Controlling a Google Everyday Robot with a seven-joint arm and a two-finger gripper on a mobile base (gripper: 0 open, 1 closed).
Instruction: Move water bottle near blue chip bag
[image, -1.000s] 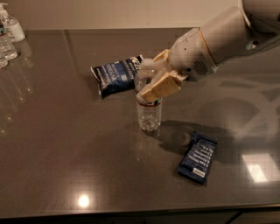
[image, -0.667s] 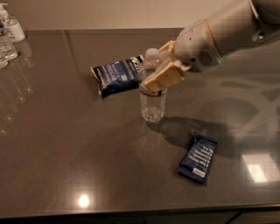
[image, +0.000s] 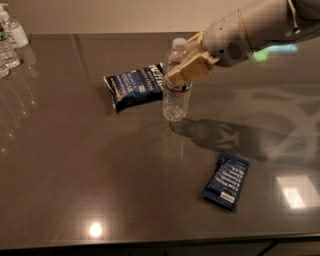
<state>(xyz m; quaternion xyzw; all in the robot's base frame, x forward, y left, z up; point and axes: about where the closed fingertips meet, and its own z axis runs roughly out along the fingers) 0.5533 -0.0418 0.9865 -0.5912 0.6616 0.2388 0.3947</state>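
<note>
Camera view, looking down on a dark glossy worktop (image: 75, 165). Near the middle, a clear ribbed plastic water bottle (image: 176, 102) with a white cap and a narrow dark label band, upright, base at or just off the surface; cannot tell which. Clamped across its upper half, a tan two-finger gripper (image: 182, 70) on a white arm (image: 250, 27) coming in from the upper right. Jaws clenched on the bottle, one in front and one behind. Just left of the bottle, a puffy dark blue chip bag (image: 134, 86) with white lettering, lying flat, its right end overlapped by the bottle; contact impossible to judge. Well apart at lower right, a narrow dark blue packet (image: 226, 181) with white text lines. Far upper left, small clear bottles (image: 9, 50) grouped with a pump bottle (image: 12, 27).
</note>
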